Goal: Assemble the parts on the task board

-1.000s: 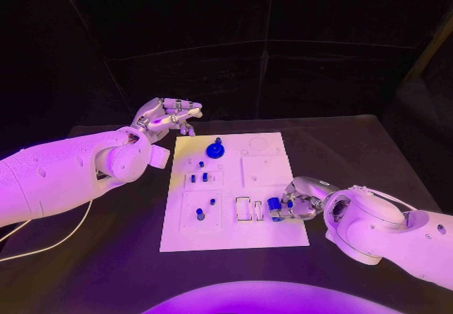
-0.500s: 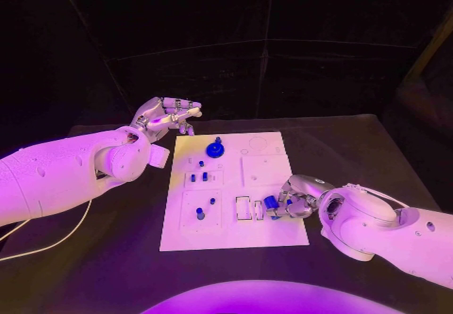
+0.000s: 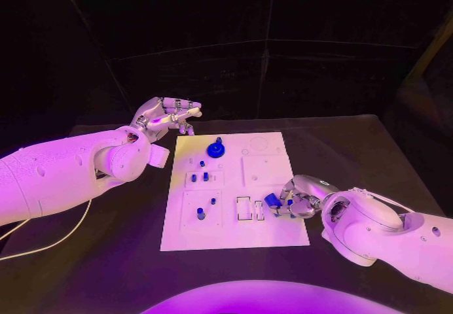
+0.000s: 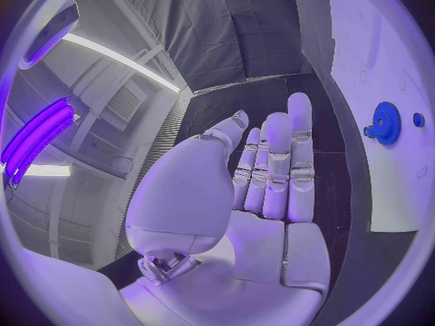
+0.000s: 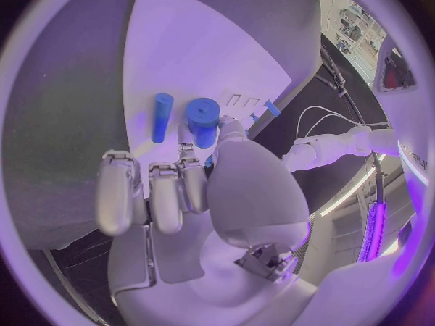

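The white task board (image 3: 236,232) lies in the middle of the black table. My right hand (image 3: 300,196) hovers at the board's right edge and pinches a short blue cylinder (image 3: 273,201) between thumb and a finger, well above the plate. In the right wrist view the same cylinder (image 5: 202,117) sits at the thumb tip, with a blue rod (image 5: 162,116) standing on the board (image 5: 199,43) beside it. My left hand (image 3: 168,116) hovers off the board's far left corner, fingers apart and holding nothing. A blue gear (image 3: 215,150) stands on the board's far part.
Small blue pegs (image 3: 199,176) stand in the board's left column, and another peg (image 3: 200,212) stands nearer me. Two rectangular slots (image 3: 250,209) lie left of the right hand. The left wrist view shows the gear (image 4: 386,122) on the board (image 4: 394,43). A white cable (image 3: 52,239) trails at the left.
My right hand has shifted slightly at the board's right edge, carrying the blue cylinder a little farther from me. The left hand has stayed still.
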Robot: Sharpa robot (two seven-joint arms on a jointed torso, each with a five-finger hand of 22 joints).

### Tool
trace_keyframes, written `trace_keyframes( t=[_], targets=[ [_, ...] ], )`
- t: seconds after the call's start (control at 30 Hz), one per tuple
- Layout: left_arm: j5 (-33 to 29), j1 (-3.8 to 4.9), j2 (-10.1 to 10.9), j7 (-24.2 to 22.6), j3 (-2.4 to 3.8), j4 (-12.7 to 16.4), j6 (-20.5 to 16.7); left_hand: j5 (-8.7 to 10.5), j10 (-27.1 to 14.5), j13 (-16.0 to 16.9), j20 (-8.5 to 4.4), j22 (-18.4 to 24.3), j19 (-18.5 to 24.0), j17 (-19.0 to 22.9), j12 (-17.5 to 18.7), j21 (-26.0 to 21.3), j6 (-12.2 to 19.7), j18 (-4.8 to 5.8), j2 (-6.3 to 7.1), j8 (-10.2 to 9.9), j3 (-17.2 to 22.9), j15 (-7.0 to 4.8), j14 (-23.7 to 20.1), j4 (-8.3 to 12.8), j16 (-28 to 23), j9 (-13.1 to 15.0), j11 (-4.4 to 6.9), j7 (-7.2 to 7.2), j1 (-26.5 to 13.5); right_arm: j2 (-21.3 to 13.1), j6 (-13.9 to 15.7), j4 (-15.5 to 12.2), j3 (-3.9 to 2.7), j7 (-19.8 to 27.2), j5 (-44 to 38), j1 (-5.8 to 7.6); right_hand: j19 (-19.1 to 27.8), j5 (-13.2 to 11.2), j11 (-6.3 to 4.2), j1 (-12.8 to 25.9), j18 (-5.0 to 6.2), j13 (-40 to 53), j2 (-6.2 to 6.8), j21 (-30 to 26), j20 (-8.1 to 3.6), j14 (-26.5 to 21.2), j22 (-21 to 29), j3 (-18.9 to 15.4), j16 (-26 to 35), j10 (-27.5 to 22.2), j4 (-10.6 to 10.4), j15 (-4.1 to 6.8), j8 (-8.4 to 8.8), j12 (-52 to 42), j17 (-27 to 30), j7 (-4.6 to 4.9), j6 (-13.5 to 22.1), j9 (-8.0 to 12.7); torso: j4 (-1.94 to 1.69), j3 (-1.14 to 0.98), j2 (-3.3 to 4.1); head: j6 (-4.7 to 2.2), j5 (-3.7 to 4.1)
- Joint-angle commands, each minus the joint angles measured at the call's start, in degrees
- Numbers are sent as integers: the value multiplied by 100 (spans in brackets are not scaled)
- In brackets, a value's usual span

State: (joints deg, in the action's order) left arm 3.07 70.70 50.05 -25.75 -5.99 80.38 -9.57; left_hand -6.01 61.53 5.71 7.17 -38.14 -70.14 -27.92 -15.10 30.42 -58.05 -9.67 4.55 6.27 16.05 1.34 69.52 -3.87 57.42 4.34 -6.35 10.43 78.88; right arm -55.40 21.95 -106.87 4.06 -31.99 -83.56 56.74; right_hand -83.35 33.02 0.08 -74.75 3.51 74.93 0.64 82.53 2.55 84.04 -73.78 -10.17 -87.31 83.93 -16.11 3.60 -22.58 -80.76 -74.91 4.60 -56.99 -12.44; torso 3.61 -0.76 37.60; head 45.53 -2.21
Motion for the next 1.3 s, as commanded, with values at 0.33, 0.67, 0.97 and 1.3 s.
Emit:
trace_keyframes(
  t=[0.33,0.67,0.97,1.3],
  targets=[
    [-18,9,9,-35,5,19,62,10,-40,8,-25,5,-33,8,-32,-24,34,-77,4,34,-3,-3,-48,24,20,-5,9,11,61,-96,1411,-303,-9,246,795,11,-25,0,-42,37,-34,590,-12,41,-39,496,-28,-96,-44,118,-48,53,-34,-15,-1014,-46,-100,-153,-13,2,6,-4,-4],
    [-18,9,-12,-36,5,34,65,10,-40,8,-25,5,-33,8,-32,-24,34,-77,4,34,-3,-3,-48,24,20,-5,9,11,61,397,791,-141,-9,162,1438,11,-33,-87,-46,115,-38,567,-53,49,-40,490,-49,-133,-30,106,-48,55,-38,24,-988,-53,-108,-183,-18,8,15,1,-31],
    [-18,10,3,-34,5,51,60,10,-40,8,-25,5,-33,8,-32,-24,34,-77,4,34,-3,-3,-48,24,20,-5,9,11,61,668,530,-34,-9,58,1519,10,-30,-128,-67,241,-36,570,-101,45,-51,490,-45,-192,-28,112,-51,71,-72,39,-987,-79,-170,-248,-17,12,11,16,-67],
    [-18,11,-2,-40,5,53,113,10,-47,8,-25,8,-34,13,-41,-27,37,-77,4,39,-3,-3,-51,31,24,-6,8,12,70,816,511,35,-9,-21,1486,9,-31,-144,-73,255,-37,573,-119,47,-54,491,-48,-199,-30,114,-46,75,-78,42,-993,-88,-180,-264,-14,-4,10,25,-93]
  ],
)
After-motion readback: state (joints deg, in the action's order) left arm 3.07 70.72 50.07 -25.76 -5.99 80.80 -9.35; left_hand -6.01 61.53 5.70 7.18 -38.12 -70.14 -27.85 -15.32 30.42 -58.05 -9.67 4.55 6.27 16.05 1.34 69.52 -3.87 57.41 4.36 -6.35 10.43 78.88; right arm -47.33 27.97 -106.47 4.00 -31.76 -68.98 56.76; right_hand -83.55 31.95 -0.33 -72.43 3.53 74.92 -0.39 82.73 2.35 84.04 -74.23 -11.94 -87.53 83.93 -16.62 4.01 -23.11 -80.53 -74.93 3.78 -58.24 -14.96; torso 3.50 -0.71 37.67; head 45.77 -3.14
